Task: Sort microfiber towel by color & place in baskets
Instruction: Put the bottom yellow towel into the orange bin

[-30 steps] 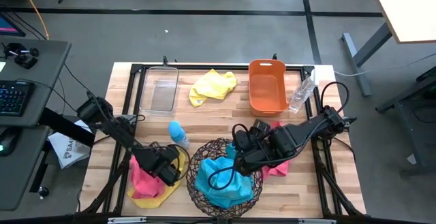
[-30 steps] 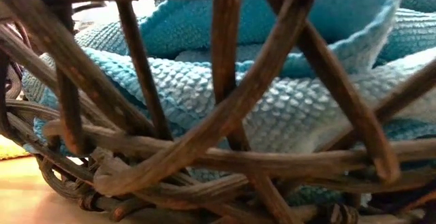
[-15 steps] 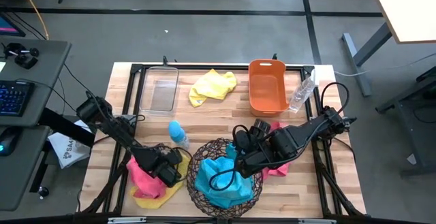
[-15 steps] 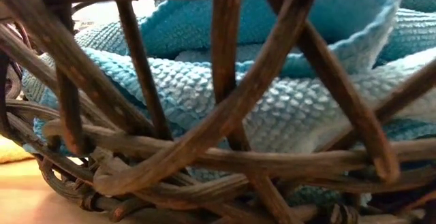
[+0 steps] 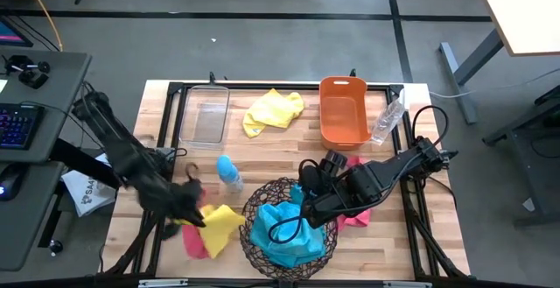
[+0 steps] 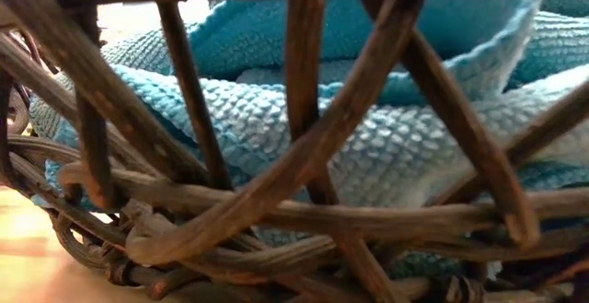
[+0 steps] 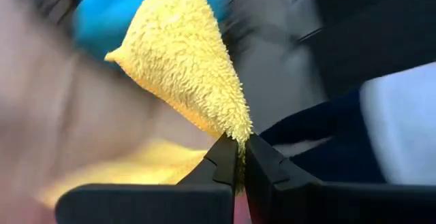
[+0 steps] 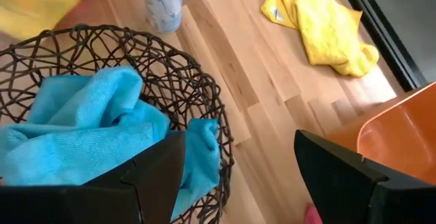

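My left gripper (image 5: pixel 189 206) is shut on a yellow towel (image 5: pixel 220 221) at the near left, just left of the dark wire basket (image 5: pixel 289 227). A pink towel (image 5: pixel 194 241) lies on the table beside and partly under the yellow one. Teal towels (image 6: pixel 304 128) fill the basket. My right gripper (image 8: pixel 238 142) hovers open over the basket's right rim, touching nothing. A second pink towel (image 5: pixel 355 214) lies under the right arm. Another yellow towel (image 5: pixel 273 110) lies at the far edge, between the clear tub (image 5: pixel 206 117) and the orange bin (image 5: pixel 343 110). My left gripper pinches a narrow bunched tip of the yellow towel (image 7: pixel 237 134) between its two fingers. The cloth widens away from the fingers toward the basket. It is raised off the table at the held end. Whether its far end rests on the pink towel, I cannot tell.
A small light-blue bottle (image 5: pixel 229 172) stands just beyond the held towel, far-left of the basket. A clear plastic bottle (image 5: pixel 388 120) lies right of the orange bin. Bare wood lies mid-table between the basket and the far containers.
My left gripper has shut on the yellow towel that lay under the pink one. It has risen and drawn a little toward the table's left edge. The yellow towel has come out from under the pink one and now stands raised beside the basket.
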Motion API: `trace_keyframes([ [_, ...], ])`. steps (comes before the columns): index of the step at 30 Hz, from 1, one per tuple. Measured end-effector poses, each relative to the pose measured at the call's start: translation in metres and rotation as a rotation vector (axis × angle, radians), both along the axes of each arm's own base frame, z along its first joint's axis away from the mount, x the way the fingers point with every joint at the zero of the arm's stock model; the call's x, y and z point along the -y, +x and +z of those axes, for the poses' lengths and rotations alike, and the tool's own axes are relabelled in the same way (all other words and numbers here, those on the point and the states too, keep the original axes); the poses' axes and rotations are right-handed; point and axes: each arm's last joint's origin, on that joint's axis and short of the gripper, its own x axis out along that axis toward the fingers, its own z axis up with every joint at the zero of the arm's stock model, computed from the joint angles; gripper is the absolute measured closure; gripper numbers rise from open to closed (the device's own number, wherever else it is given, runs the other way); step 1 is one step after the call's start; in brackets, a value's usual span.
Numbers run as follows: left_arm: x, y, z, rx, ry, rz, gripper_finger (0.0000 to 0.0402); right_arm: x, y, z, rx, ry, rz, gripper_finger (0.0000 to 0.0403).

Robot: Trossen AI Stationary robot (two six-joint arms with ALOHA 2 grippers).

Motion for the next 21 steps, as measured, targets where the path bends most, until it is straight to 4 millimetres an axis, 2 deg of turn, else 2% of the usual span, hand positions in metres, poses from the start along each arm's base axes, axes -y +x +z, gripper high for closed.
trace_keyframes([
  [5,-0.021,-0.017,0.054,0.235,-0.119,-0.021,0.0401,-0.002,-0.004,0.003,-0.01,-0.021,0.058,0.0133],
  [10,-0.035,-0.017,0.091,0.419,-0.11,0.041,0.0401,0.001,-0.017,0.021,0.063,-0.047,0.066,0.0133],
  [16,-0.035,0.019,0.112,0.494,-0.054,0.015,0.0401,0.014,-0.035,0.051,0.23,-0.071,0.018,0.0133],
  [21,-0.052,0.059,0.126,0.585,0.14,0.038,0.0401,0.025,-0.042,0.076,0.433,-0.103,-0.062,0.0133],
])
